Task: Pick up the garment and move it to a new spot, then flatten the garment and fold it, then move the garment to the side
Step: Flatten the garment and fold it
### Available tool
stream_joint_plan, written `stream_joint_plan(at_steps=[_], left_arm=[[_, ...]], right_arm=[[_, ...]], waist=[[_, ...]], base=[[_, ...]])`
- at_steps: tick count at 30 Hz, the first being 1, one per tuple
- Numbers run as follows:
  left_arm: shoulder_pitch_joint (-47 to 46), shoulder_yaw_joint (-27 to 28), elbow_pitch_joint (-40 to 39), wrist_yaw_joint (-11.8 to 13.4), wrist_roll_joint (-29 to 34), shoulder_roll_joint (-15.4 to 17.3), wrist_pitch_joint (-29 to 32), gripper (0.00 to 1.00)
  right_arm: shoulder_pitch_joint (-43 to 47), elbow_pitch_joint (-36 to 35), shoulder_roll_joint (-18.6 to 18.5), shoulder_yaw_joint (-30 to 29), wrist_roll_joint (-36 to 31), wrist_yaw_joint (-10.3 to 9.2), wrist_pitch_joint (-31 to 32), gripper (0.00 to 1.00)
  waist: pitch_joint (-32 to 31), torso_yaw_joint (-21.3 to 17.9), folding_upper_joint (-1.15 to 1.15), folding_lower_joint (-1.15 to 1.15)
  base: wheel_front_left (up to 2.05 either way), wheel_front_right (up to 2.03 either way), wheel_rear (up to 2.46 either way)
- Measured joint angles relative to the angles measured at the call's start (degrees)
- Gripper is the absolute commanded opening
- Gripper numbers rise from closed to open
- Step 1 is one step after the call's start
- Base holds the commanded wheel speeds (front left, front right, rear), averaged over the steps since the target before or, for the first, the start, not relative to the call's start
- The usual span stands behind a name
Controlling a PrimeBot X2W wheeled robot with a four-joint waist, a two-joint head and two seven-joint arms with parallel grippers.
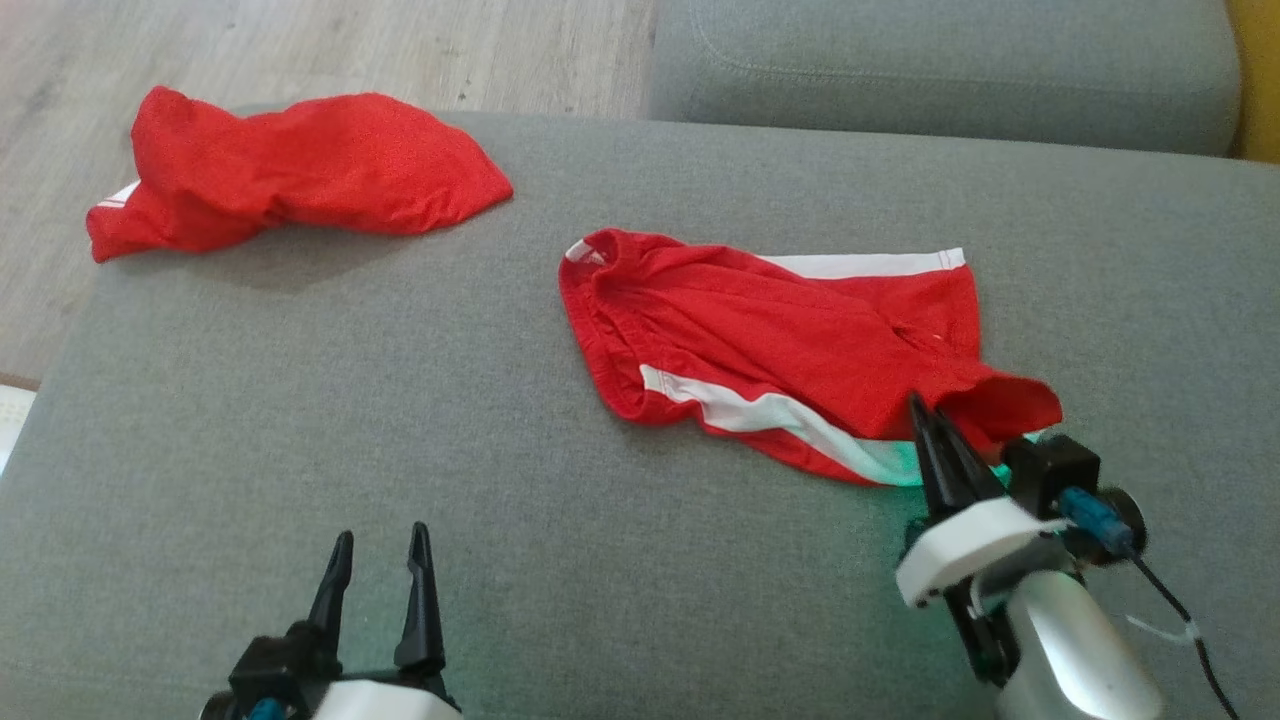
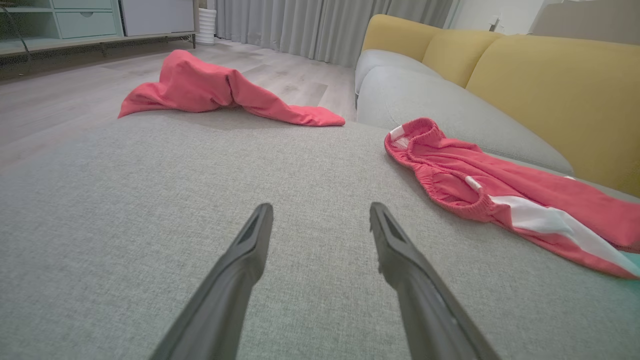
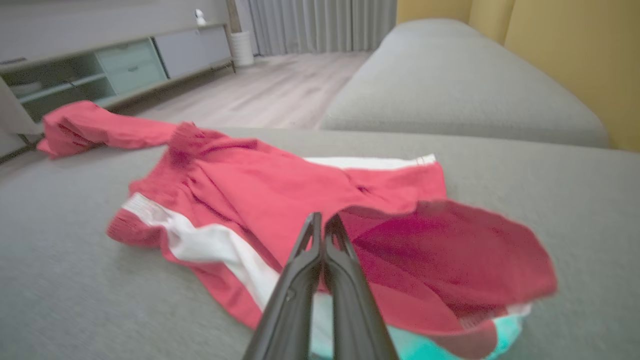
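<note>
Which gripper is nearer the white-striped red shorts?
Right. The right gripper is closed on the shorts at their lifted leg hem; the left gripper is open over bare sofa cushion, well apart to their left.

From the head we look steeply down on the grey seat cushion (image 1: pixel 300 420), with the left gripper (image 1: pixel 381 537) at our picture's lower left and the right gripper (image 1: pixel 918 405) at its lower right. Our left wrist camera sits low and close over the cushion, facing across it towards the wooden floor (image 2: pixel 60 100) and the yellow backrest (image 2: pixel 550 75). Our right wrist camera looks from very near onto the red shorts (image 3: pixel 280 185). All three of our views share the shorts and the crumpled red garment (image 1: pixel 300 170) lying beyond them.
</note>
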Motion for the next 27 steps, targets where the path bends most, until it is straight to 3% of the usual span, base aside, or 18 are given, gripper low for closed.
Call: stream_joint_plan(at_steps=[7, 11, 17, 23, 27], left_arm=[[0.3, 0.6, 0.0, 0.0, 0.2, 0.0, 0.0, 1.00], [0.6, 0.9, 0.0, 0.0, 0.2, 0.0, 0.0, 1.00], [0.9, 0.6, 0.0, -0.7, 0.5, -0.5, 0.0, 1.00], [-0.1, -0.1, 0.0, -1.3, 1.1, -0.9, 0.0, 1.00], [-1.6, -0.2, 0.0, -1.4, 1.4, -1.0, 0.0, 1.00]], right_arm=[[0.5, -11.4, 0.0, 5.4, 5.6, 0.00, 0.1, 0.00], [1.4, -14.3, 0.0, 3.6, 7.4, 0.00, 2.4, 0.00], [-0.5, -7.8, 0.0, -7.0, 3.7, 0.00, 5.4, 0.00], [-8.5, 1.2, 0.0, -18.4, -2.8, 0.00, 5.5, 0.00], [-13.6, 6.2, -0.4, -22.3, -6.9, 0.00, 5.2, 0.00]], waist=[[-1.6, -0.3, 0.00, 0.00], [-1.9, -0.3, 0.00, -0.01], [-0.4, 0.6, 0.00, 0.00], [2.2, 2.2, 0.00, 0.00], [4.4, 3.1, 0.00, 0.00]], base=[[0.00, 0.00, 0.00], [0.00, 0.00, 0.00], [0.00, 0.00, 0.00], [0.00, 0.00, 0.00], [0.00, 0.00, 0.00]])
